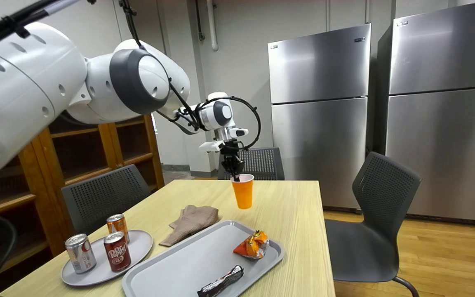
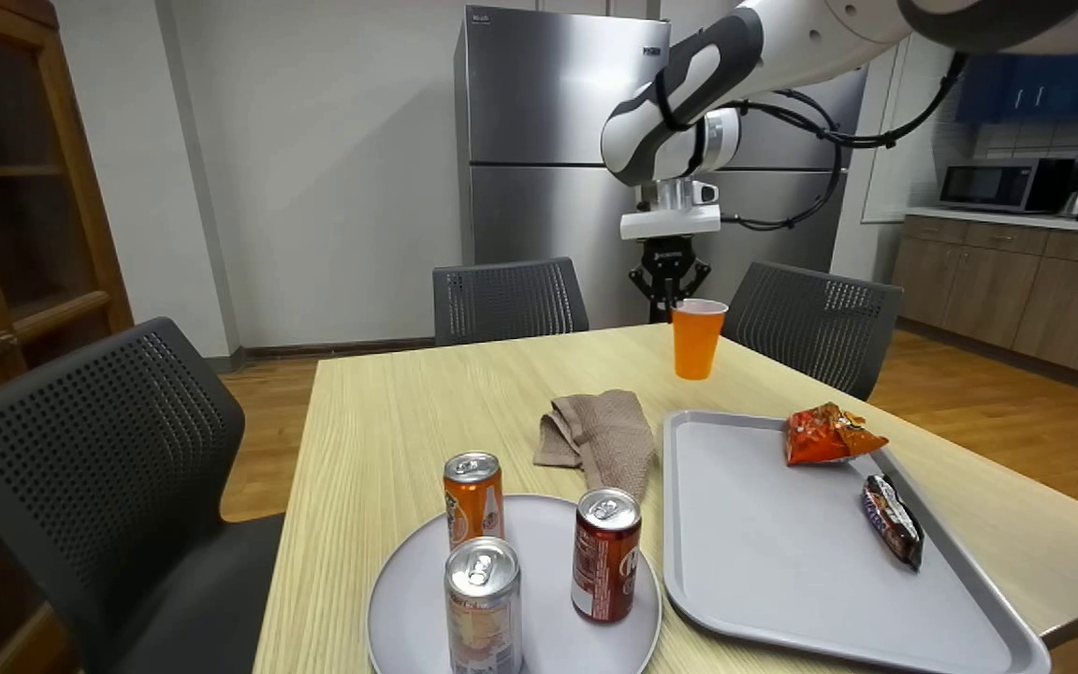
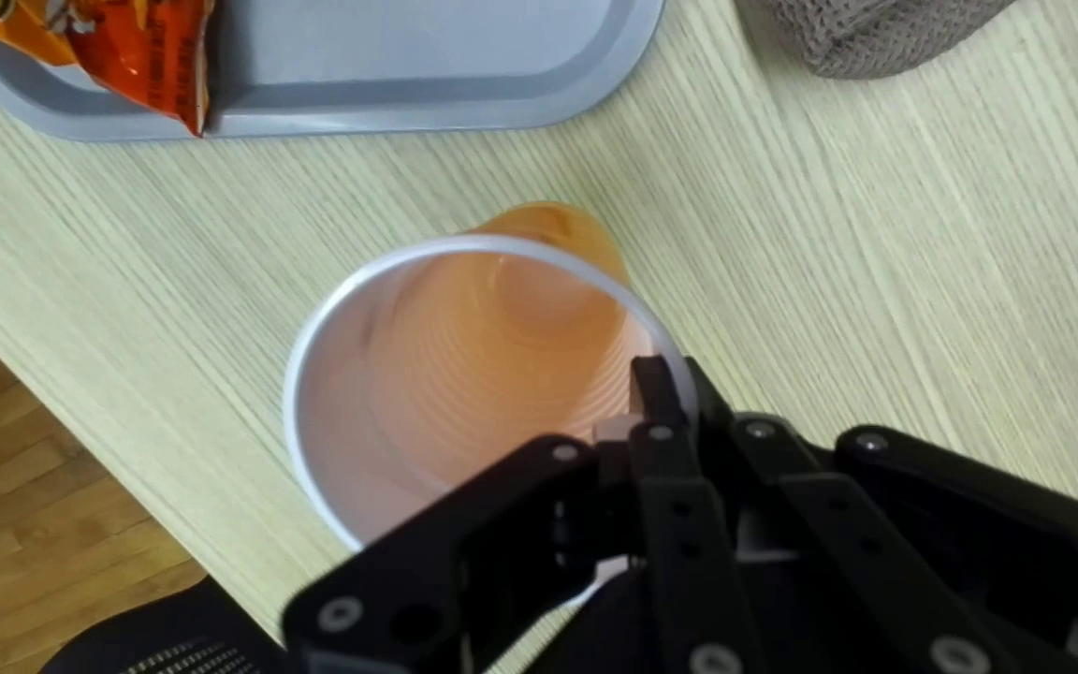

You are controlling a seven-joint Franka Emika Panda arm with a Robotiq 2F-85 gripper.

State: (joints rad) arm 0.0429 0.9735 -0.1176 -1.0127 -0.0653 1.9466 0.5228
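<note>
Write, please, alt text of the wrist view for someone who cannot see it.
Black pincer closed on the rim of an orange cup, one finger inside, one outside, seen from above. At the top of the picture, a grey tray bearing a red-orange snack bag lies on the pale table, with a cloth to its right.

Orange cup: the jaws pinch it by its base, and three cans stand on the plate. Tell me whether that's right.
Wrong on one point: the jaws pinch the orange cup by its rim, not its base. The wrist view shows it, one jaw inside the cup and one outside. Three cans do stand on the plate.
</note>
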